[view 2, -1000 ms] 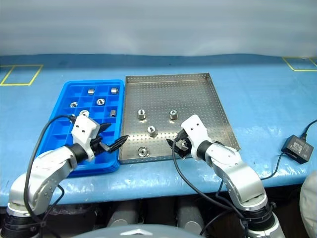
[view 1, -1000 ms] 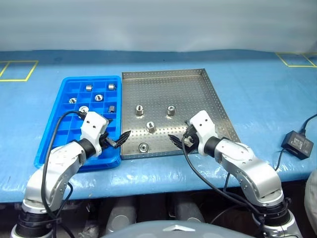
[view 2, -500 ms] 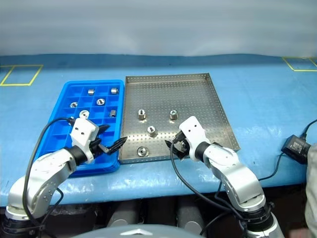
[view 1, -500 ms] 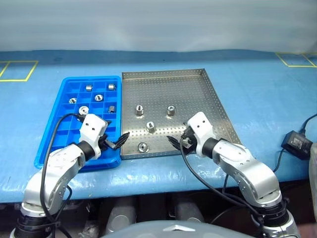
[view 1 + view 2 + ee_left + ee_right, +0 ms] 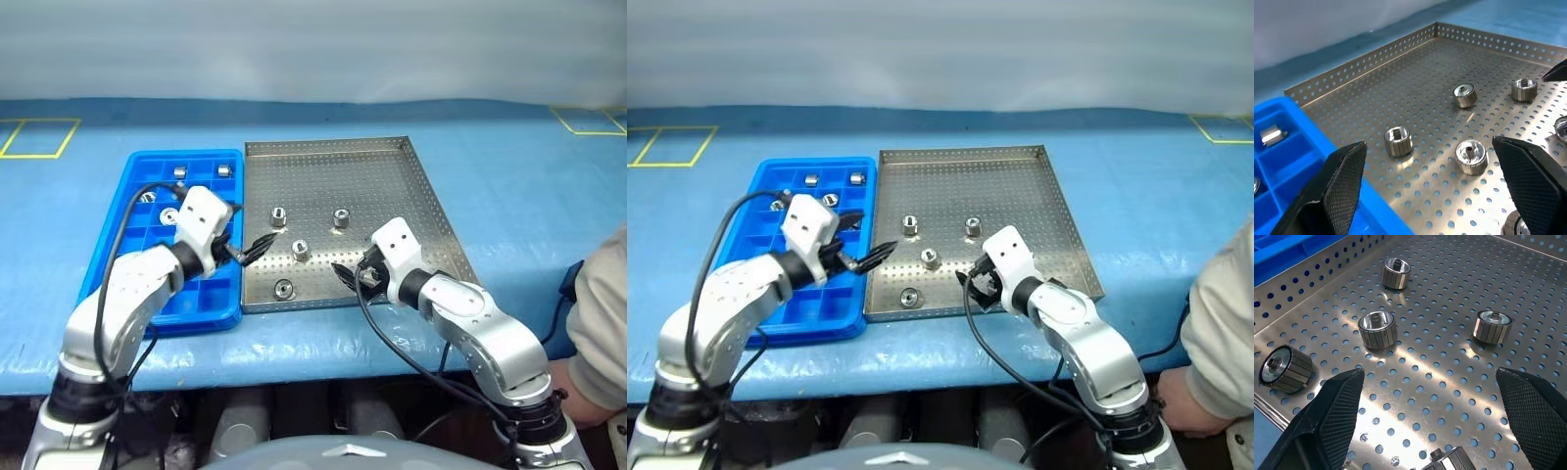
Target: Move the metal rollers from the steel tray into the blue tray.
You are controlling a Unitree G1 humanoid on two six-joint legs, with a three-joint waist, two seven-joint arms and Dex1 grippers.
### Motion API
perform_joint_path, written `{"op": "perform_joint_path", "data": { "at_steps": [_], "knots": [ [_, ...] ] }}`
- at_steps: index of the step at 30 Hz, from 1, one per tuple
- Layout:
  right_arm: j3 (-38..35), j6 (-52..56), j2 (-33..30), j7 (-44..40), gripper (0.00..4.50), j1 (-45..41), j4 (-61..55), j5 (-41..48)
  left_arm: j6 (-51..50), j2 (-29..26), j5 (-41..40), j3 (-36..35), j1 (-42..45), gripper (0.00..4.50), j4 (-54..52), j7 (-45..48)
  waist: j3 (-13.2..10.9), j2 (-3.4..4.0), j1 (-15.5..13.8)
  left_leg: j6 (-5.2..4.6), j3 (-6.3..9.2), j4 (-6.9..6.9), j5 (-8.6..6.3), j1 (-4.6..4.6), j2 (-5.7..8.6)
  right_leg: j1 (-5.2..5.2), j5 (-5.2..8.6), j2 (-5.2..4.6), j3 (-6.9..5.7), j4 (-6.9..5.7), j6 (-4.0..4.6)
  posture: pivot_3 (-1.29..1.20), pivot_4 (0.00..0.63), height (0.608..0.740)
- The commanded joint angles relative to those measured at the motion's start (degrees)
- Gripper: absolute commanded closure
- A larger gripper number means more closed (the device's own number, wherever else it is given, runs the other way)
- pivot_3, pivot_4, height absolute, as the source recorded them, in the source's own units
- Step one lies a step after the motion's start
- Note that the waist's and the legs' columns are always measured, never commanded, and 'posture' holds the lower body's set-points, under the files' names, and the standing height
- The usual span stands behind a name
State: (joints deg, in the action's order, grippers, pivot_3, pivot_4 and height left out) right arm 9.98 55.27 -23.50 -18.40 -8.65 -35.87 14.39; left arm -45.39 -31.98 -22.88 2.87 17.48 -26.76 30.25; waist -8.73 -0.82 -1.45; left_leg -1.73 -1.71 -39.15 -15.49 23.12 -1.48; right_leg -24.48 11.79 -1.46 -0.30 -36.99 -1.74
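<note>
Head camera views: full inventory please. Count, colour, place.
perforated grey steel tray: 1, centre of table
bright blue plastic compartment tray: 1, touching the steel tray's left side
small silver metal rollers in the steel tray: at least five, four clear of the arms, another under the right gripper
silver rollers in the blue tray: at least five, far compartments; left arm hides some cells
blue table cover: 1, under both trays
yellow tape marks: 2, far corners
person's light sleeve: 1, right edge
left gripper: black, open, over the trays' shared edge
right gripper: black, open, over the steel tray's near edge
</note>
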Motion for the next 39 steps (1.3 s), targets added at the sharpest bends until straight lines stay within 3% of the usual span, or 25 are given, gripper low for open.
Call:
{"op": "perform_joint_path", "data": {
  "at_steps": [1, 8, 16, 19, 23, 26, 29, 34, 39],
  "knots": [
    [-1.27, -1.21, 0.86, 1.01, 0.00, -0.48, -0.47, -0.45, -2.64, 0.62, 1.18, 5.80, 7.31, 0.04, 7.24, 3.15, 0.00, -0.01, 0.05, 0.00, 0.00, 0.00, 0.00, 0.01, 0.06, 0.00, -0.02, 0.01, 0.00, 0.01, -0.04, 0.05, 0.150, 0.740],
    [-1.91, -0.99, 2.35, 2.75, 0.00, 1.30, -1.78, -0.84, -1.34, 4.44, 5.39, 15.36, 16.41, 0.04, 22.74, 8.52, 0.00, 0.00, 0.85, -0.06, -0.09, 0.03, -0.04, 0.04, 0.17, -0.08, -0.17, 0.05, 0.09, 0.03, -0.25, 0.00, 0.150, 0.740],
    [-2.14, -0.85, 3.10, 4.00, 0.00, 2.42, -2.89, -0.80, 2.95, 5.97, 11.43, 21.21, 19.42, 0.04, 32.07, 12.77, 0.00, -0.01, 1.38, -0.08, -0.14, 0.00, -0.05, 0.06, 0.14, -0.10, -0.16, 0.05, 0.13, 0.02, -0.27, -0.02, 0.150, 0.740],
    [-2.28, -0.89, 3.37, 4.37, 0.00, 2.65, -3.05, -0.84, 3.16, 5.86, 12.98, 22.09, 19.64, 0.61, 32.60, 13.86, 0.00, 0.00, 1.61, -0.09, -0.15, -0.01, -0.05, 0.06, 0.13, -0.10, -0.16, 0.05, 0.15, 0.02, -0.27, -0.02, 0.150, 0.740],
    [-2.40, -0.96, 3.56, 4.55, 0.00, 2.73, -3.09, -0.88, 3.32, 5.87, 13.52, 21.28, 18.97, 1.93, 32.27, 14.73, 0.00, 0.00, 1.91, -0.10, -0.14, -0.01, -0.06, 0.07, 0.02, -0.10, -0.18, 0.04, 0.16, 0.02, -0.28, -0.01, 0.150, 0.740],
    [-2.20, -1.12, 3.63, 4.59, 0.00, 2.48, -2.79, -0.83, 4.43, 6.40, 13.16, 18.50, 17.45, 2.82, 30.97, 13.03, 0.00, 0.00, 2.02, -0.10, -0.15, -0.01, -0.06, 0.06, -0.01, -0.11, -0.18, 0.03, 0.16, 0.02, -0.30, 0.00, 0.150, 0.740],
    [-2.20, -1.23, 3.67, 4.40, 0.00, 2.40, -2.59, -0.59, 5.56, 7.03, 11.90, 13.02, 14.97, 2.82, 27.19, 9.87, 0.00, -0.01, 2.05, -0.10, -0.14, -0.01, -0.06, 0.07, -0.06, -0.12, -0.20, 0.03, 0.17, 0.01, -0.27, 0.02, 0.150, 0.740],
    [-1.39, -1.42, 3.72, 3.48, 0.00, 0.73, -1.73, -0.25, 3.60, 10.22, 10.81, -2.39, 8.43, 2.82, 15.12, -3.83, -0.01, -0.02, 1.99, -0.10, -0.13, -0.01, -0.06, 0.08, -0.14, -0.13, -0.34, -0.01, 0.17, 0.00, -0.10, 0.04, 0.150, 0.740],
    [3.63, -5.17, 6.64, 1.34, 0.00, -3.07, 1.18, -0.12, 4.16, 12.85, 16.98, -14.33, -0.46, 2.82, 3.14, -19.79, -0.01, -0.03, 2.05, -0.10, -0.14, 0.02, -0.06, 0.00, -0.13, -0.07, -0.37, -0.01, 0.20, 0.00, -0.13, 0.08, 0.150, 0.740]
  ]
}}
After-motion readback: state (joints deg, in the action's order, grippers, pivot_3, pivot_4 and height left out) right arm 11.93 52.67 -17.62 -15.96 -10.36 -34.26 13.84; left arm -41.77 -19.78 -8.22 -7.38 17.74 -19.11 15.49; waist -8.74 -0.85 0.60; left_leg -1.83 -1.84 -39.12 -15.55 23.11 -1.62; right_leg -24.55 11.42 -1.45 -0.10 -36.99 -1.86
